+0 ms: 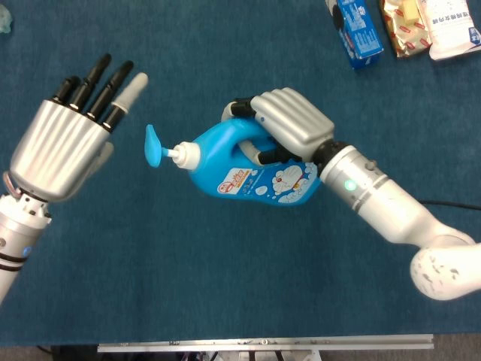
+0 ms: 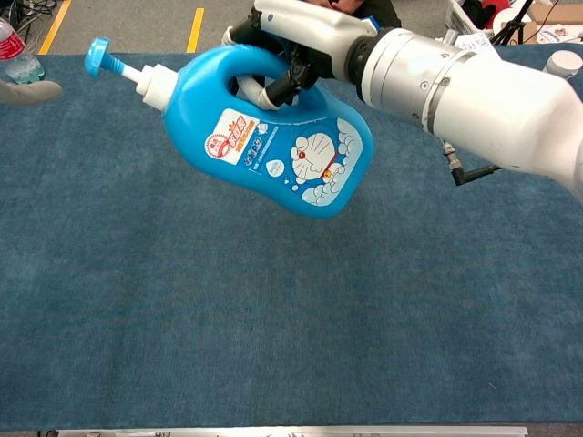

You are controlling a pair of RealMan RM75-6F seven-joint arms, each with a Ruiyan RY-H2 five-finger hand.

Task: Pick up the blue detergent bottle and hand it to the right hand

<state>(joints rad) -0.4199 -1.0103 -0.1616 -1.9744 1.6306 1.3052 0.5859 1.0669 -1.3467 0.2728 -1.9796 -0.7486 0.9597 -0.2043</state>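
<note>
Head view: the right robot hand (image 1: 289, 124) covers the handle of the blue detergent bottle (image 1: 248, 169), and three packages (image 1: 409, 26) beyond the bottle are cut by the top edge, their print too small to read. Chest view: left of the bottle's pump, only one fingertip (image 2: 27, 91) of the left robot hand enters the frame, beside a partly cropped plastic bottle (image 2: 16, 50).

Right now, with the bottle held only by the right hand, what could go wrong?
1. The right hand holds the blue plastic detergent bottle only by its handle, tilted above the blue table mat; if the grip loosens, the bottle may swing or drop.
2. The blue pump nozzle points toward the open left hand, so a careless move might bump it.
</note>
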